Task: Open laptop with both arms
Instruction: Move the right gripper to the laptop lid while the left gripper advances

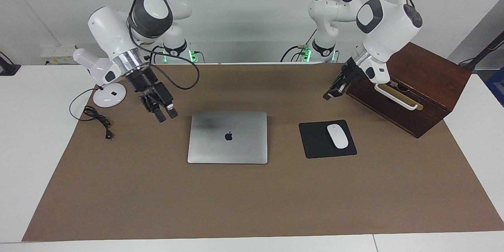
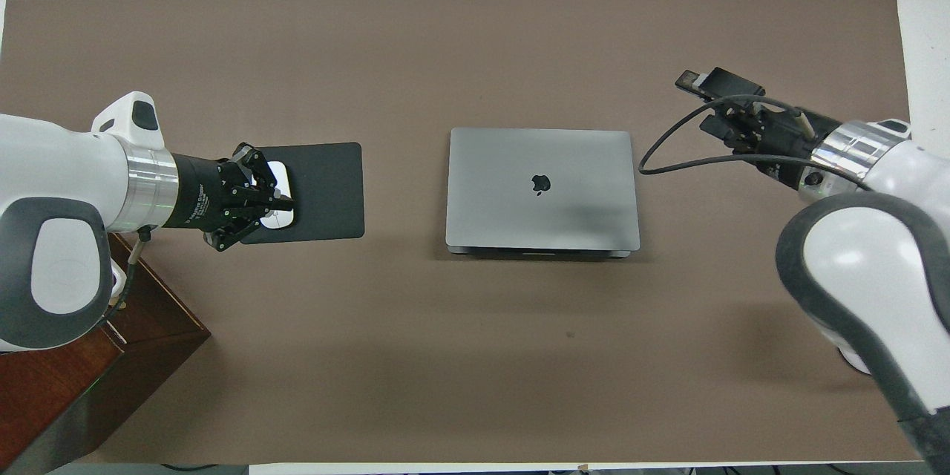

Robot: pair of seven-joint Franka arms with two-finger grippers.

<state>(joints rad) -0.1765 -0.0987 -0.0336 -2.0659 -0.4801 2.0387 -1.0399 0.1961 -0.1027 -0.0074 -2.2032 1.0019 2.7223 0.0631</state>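
Brown mat (image 1: 157, 189) under nearly closed laptop (image 1: 227, 137), both end effectors aloft.

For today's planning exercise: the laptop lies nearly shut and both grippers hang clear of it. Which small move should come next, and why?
Probably bring the right gripper down to the laptop edge beside it. The lid is slightly ajar, nothing touches it, and this gripper hangs closer than the left gripper.

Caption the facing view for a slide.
Nearly closed laptop between raised left gripper and right gripper.
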